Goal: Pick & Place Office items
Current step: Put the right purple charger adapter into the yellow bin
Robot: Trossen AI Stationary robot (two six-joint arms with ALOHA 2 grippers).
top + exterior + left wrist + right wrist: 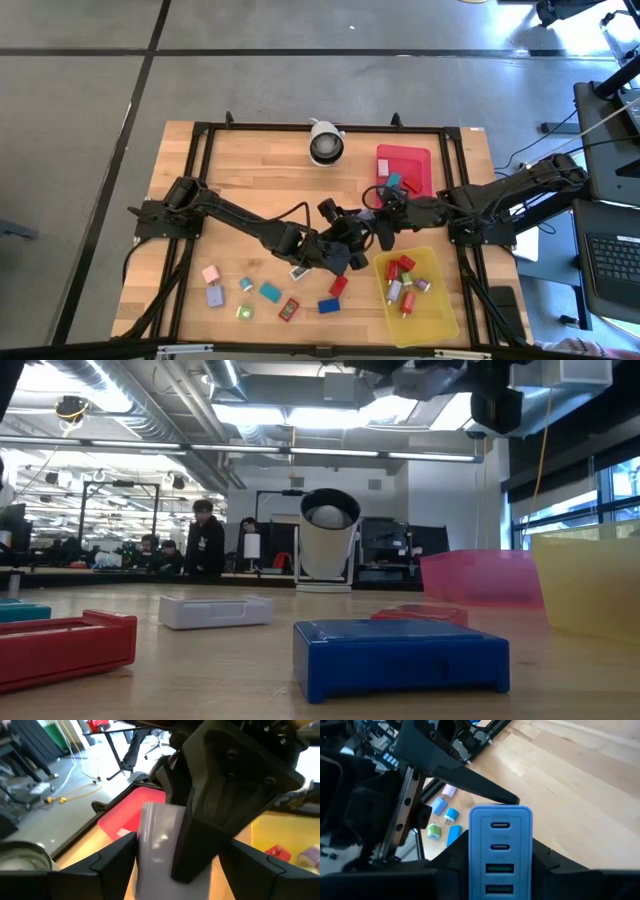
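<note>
Out to the left of your left end effector (180, 845), well apart from it, loose office items lie on the tabletop (250, 170): a pink block (211, 273), a lilac block (215, 296), a teal block (270, 291) and a small green one (243, 312). Nearer that end effector, on the side toward the tabletop's front edge, you have a labelled red block (289, 309), a dark blue block (328, 306) and a plain red block (338, 286).

Both arms meet over the middle of the tabletop. Your left end effector has its fingers (107, 862) spread wide on either side of a pale blue block (501, 830) with a column of slots on its face, and it has no grip on it. Your right end effector (501, 855) is closed on that same block and holds it up off the tabletop, right against the left one.

Behind the right end effector sits the red tray (410, 160), with a teal item (392, 181) in it. Just in front of it and below lies the yellow tray (440, 305), holding several red, lilac and green items. The white camera (325, 143) stands beyond both end effectors
</note>
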